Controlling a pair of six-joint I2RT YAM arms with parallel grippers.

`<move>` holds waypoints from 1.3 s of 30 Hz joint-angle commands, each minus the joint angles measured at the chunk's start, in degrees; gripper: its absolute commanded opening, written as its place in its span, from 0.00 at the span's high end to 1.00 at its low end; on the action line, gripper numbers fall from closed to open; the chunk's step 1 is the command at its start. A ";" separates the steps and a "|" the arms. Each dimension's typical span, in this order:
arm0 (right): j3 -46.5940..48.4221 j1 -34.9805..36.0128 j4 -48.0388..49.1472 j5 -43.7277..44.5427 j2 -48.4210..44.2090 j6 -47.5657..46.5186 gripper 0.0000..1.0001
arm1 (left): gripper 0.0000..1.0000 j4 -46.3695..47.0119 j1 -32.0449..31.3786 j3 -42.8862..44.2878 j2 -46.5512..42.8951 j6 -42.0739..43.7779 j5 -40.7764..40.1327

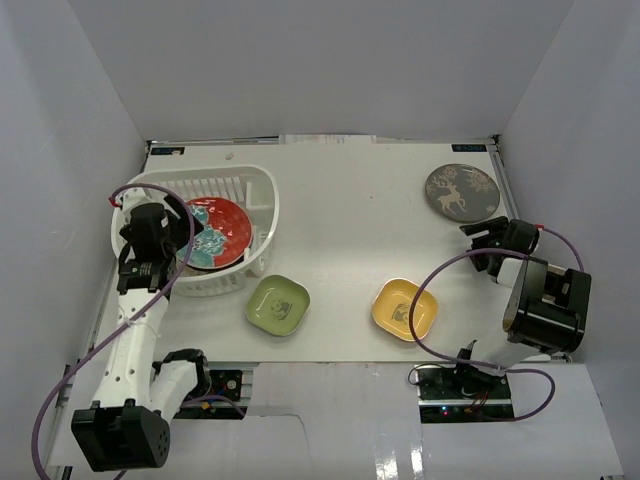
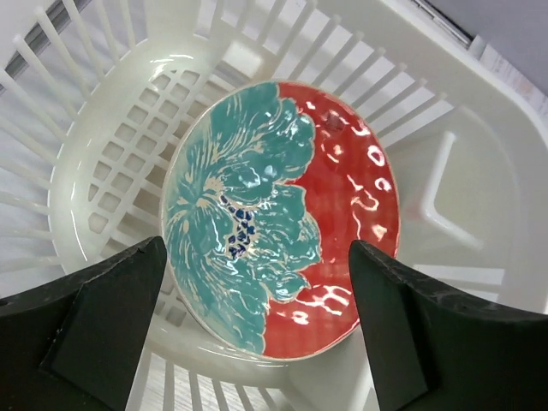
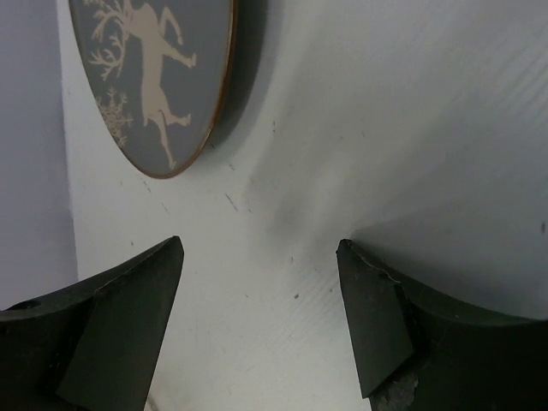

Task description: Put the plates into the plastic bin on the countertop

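Left wrist: red-and-teal plate [image 2: 282,214] in bin [image 2: 479,171], beneath spread tool [image 2: 257,257].

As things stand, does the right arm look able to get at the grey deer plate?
Probably yes. The right claw is open just short of the deer plate, with only bare countertop between them and nothing blocking the way.

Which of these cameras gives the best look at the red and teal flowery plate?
The left wrist view: the red-and-teal plate shows whole and close, lying in the plastic bin below the open left claw. The top view shows it small, partly hidden by the arm. The right wrist view misses it.
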 commanded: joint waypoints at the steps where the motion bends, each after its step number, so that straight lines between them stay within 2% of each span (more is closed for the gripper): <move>1: 3.18 -1.14 7.65 0.58 3.56 3.75 0.20 | 0.02 0.30 -0.08 0.31 -2.46 -1.19 -1.45; 6: 6.52 -1.15 11.88 -0.30 11.20 7.80 0.21 | 0.02 -1.55 -0.08 1.27 -4.30 -2.33 -2.77; 9: 8.63 -1.15 13.46 -0.31 15.60 10.53 0.29 | 0.02 -1.21 -0.08 4.07 -6.59 -2.51 2.31; 10: 9.07 -1.15 14.33 -0.05 16.65 11.14 0.38 | 0.02 -1.12 -0.17 4.95 -7.29 -2.25 4.50; 14: 11.71 -1.06 15.75 -0.04 22.97 13.61 0.59 | 0.02 0.03 -0.08 8.82 -7.21 -3.20 19.69; 17: 11.89 -1.06 18.90 -0.92 24.22 14.57 0.84 | 0.02 0.55 -0.26 11.46 -5.37 -4.70 33.31; 19: 9.97 -1.14 21.88 -3.20 23.70 15.10 0.92 | 0.02 1.25 -0.26 12.34 -4.93 -5.93 37.03; 25: -0.05 0.61 37.70 -10.06 12.82 20.36 0.92 | 0.02 5.73 -0.87 13.84 -1.32 -11.02 51.61; 27: -4.71 2.80 40.52 -11.55 6.32 21.34 0.92 | 0.02 7.14 -2.28 13.66 -0.88 -12.26 52.25; 29: -8.48 4.91 41.32 -12.34 -0.72 22.57 0.92 | 0.03 7.23 -6.57 14.01 -0.44 -12.26 52.43; 32: -10.26 7.46 38.96 -13.49 -10.65 22.14 0.92 | 0.05 7.15 -11.76 14.10 0.70 -12.87 54.00; 34: -10.00 9.91 33.26 -14.45 -18.53 20.65 0.92 | 0.07 7.23 -15.36 14.10 1.31 -13.49 53.57; 36: -8.17 12.38 25.29 -14.89 -25.30 17.23 0.92 | 0.08 7.58 -20.89 13.84 1.84 -13.49 49.89; 39: -6.66 18.53 19.80 -14.46 -30.08 14.67 0.92 | 0.09 8.37 -24.16 13.23 3.86 -13.06 46.63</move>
